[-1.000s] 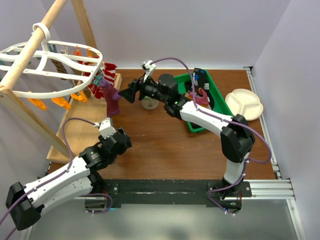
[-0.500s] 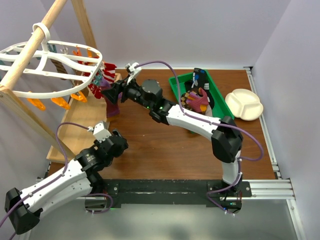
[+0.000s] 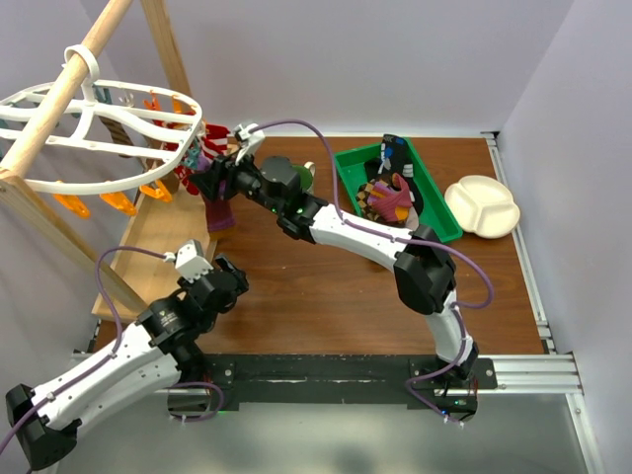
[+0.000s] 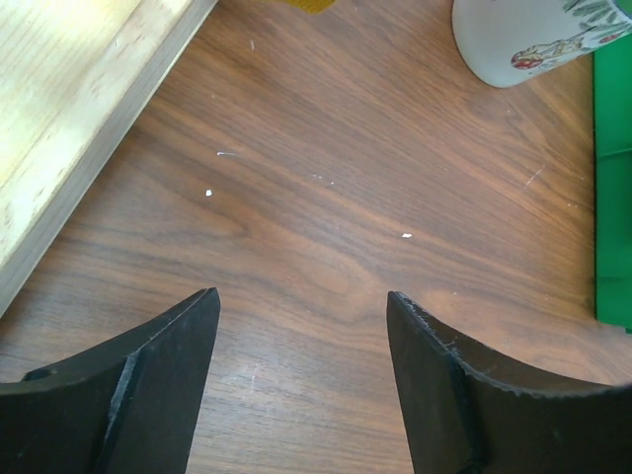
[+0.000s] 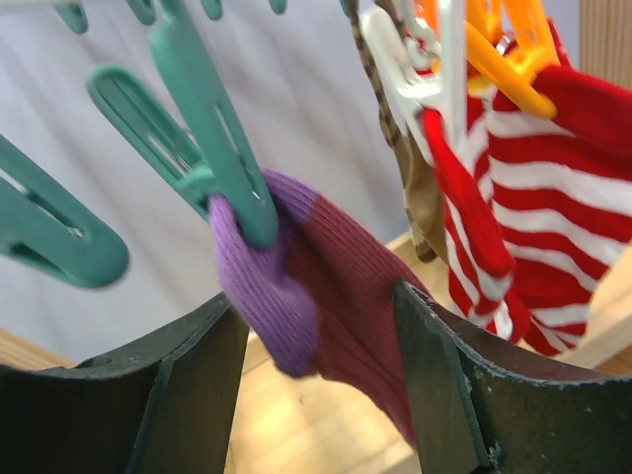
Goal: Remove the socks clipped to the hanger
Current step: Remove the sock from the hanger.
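- Under the hanger (image 3: 118, 144), far left of the table: the purple sock (image 5: 259, 286) hangs pinned by a teal clip (image 5: 212, 128).
- Right gripper (image 5: 318, 301): jaws spread either side of that sock, just below the clip. We judge this is placed for a downward pull.
- Red-and-white striped sock (image 5: 553, 197): clipped alongside, apart from the jaws.
- Left gripper (image 4: 301, 326): spread, empty, low over the wooden table (image 4: 326, 197), clear of the work.

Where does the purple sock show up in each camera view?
Top external: upper left, purple sock hanging at the right gripper.
Left wrist: only its mustard-yellow toe, at the top edge.
Right wrist: centre, between the fingers, held by a teal clip.
Shared landmark: the light wooden board, in all three.
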Controlling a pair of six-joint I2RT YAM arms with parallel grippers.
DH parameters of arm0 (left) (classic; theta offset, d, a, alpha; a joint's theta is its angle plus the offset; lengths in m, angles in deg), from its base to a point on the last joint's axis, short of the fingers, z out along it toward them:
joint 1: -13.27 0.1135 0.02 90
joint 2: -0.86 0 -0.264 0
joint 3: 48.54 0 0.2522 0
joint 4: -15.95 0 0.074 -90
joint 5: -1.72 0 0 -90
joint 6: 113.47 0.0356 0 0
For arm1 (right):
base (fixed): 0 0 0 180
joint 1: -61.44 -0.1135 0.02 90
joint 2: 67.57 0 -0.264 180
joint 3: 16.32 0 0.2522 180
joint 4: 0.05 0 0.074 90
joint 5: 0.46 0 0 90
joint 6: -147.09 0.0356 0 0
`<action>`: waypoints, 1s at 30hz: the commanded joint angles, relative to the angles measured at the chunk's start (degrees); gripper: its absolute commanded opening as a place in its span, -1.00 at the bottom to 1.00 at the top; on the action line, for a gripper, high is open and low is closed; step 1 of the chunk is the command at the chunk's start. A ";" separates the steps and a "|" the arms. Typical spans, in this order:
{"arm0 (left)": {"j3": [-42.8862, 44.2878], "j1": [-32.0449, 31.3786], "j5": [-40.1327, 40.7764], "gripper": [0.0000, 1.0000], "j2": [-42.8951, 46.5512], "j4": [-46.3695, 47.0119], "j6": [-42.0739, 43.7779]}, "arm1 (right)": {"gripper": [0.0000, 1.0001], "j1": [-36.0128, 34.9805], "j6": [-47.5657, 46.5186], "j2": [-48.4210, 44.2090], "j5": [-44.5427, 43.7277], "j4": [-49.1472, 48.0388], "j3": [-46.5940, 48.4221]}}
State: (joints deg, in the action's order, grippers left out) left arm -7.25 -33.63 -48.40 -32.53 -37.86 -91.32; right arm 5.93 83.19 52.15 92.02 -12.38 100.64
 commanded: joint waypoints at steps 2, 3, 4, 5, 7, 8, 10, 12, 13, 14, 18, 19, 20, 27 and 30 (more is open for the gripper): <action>2.09 0.31 3.36 0.51 2.88 2.26 3.42 | 0.32 -0.30 -2.20 1.13 -0.02 0.59 6.48; 2.18 0.31 3.45 0.52 3.24 2.69 4.13 | 0.32 -0.30 -2.81 1.30 0.50 1.21 7.80; 2.53 0.31 3.28 0.54 3.50 3.74 5.00 | 0.29 -0.30 -3.86 1.57 0.94 2.34 8.42; 2.70 0.31 3.28 0.54 3.85 4.19 6.49 | 0.16 -0.22 -4.39 1.65 1.29 3.14 8.95; 3.40 0.31 3.19 0.54 4.12 5.42 7.91 | -0.03 -0.13 -5.71 1.39 1.39 5.24 10.18; 3.67 0.31 2.84 0.54 4.29 5.95 9.57 | -0.27 0.22 -6.15 1.04 1.73 5.87 10.70; 4.37 0.31 2.84 0.54 4.47 7.09 11.59 | -0.49 0.83 -6.94 0.69 4.18 7.62 11.15; 5.25 0.31 2.49 0.54 4.65 8.23 13.36 | -0.67 1.19 -7.82 -0.45 6.30 8.42 11.15; 5.60 0.31 2.49 0.54 4.73 8.85 14.75 | -0.73 1.54 -8.87 -0.98 7.79 9.38 11.06; 5.95 0.23 2.14 0.55 4.91 9.46 15.99 | -0.80 1.63 -9.58 -2.20 8.93 9.82 10.63; 7.80 0.31 1.61 0.54 5.79 12.62 20.82 | -0.95 3.03 -11.34 -5.02 13.94 12.63 10.36; 8.33 0.31 1.35 0.54 5.96 12.89 22.40 | -0.97 3.91 -11.34 -5.37 15.26 13.16 10.27; 8.68 0.31 1.43 0.54 6.49 13.07 23.20 | -0.98 4.44 -11.17 -5.90 17.54 13.60 10.36; 12.11 0.31 2.66 0.51 9.56 12.98 29.61 | -1.00 8.74 -7.83 -6.61 32.30 16.33 14.13; 12.28 0.31 2.40 0.51 11.15 15.61 33.57 | -1.00 9.54 -7.48 -5.90 36.71 17.73 16.85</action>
State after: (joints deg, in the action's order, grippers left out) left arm 2.63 -33.63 -47.44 -23.13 -27.02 -64.39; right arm 14.65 74.39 48.76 118.36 4.08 112.23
